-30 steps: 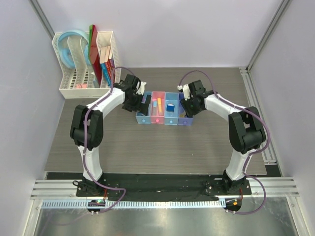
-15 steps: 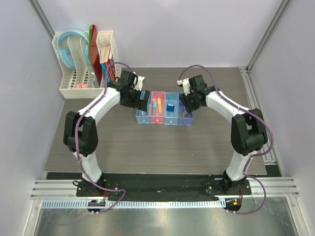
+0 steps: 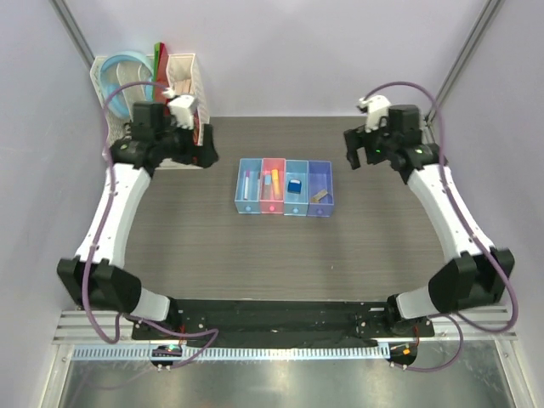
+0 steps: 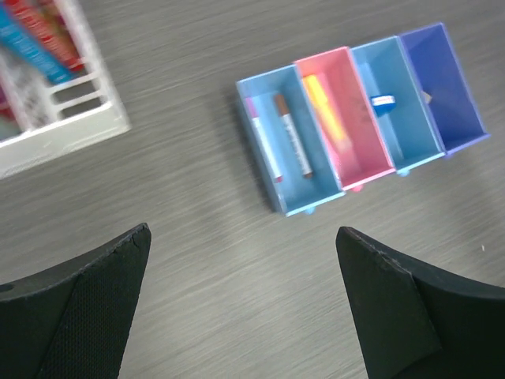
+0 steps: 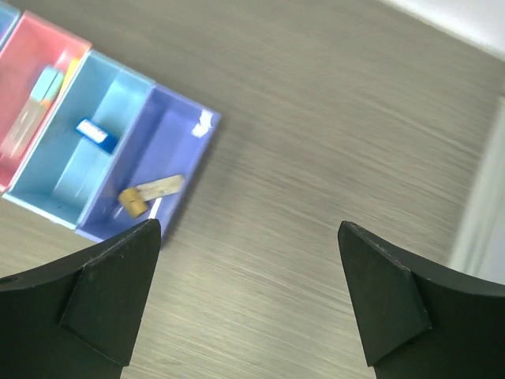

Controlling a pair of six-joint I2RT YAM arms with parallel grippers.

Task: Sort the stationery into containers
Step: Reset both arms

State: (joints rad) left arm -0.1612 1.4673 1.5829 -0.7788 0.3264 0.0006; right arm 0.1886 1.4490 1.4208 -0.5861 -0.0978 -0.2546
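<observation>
Top external view: bins (image 3: 320, 176) sit mid-counter (image 3: 255, 255), white rack (image 3: 181, 61) upper left partly covered by the left arm's wide-open jaws; right jaws equally wide.

In the left wrist view the white rack (image 4: 55, 130) is cropped by the top and left edges, and the books (image 4: 39, 35) in it are cut to slanted ends. Both fingers (image 4: 79, 308) of the left tool (image 4: 243, 230) run off the bottom edge. The tan piece (image 4: 426, 97) is a mere speck against the wall of the violet-blue bin (image 4: 454, 106). In the right wrist view the pink bin (image 5: 28, 43) is cut by the left edge, the right tool (image 5: 248, 227) runs off the bottom, and a pale strip (image 5: 481, 197) at the right edge is blurred. From above, the left arm (image 3: 119, 195) covers the rack's near right corner, and the stationery (image 3: 294, 185) in the bins (image 3: 285, 211) is too small to tell apart.
</observation>
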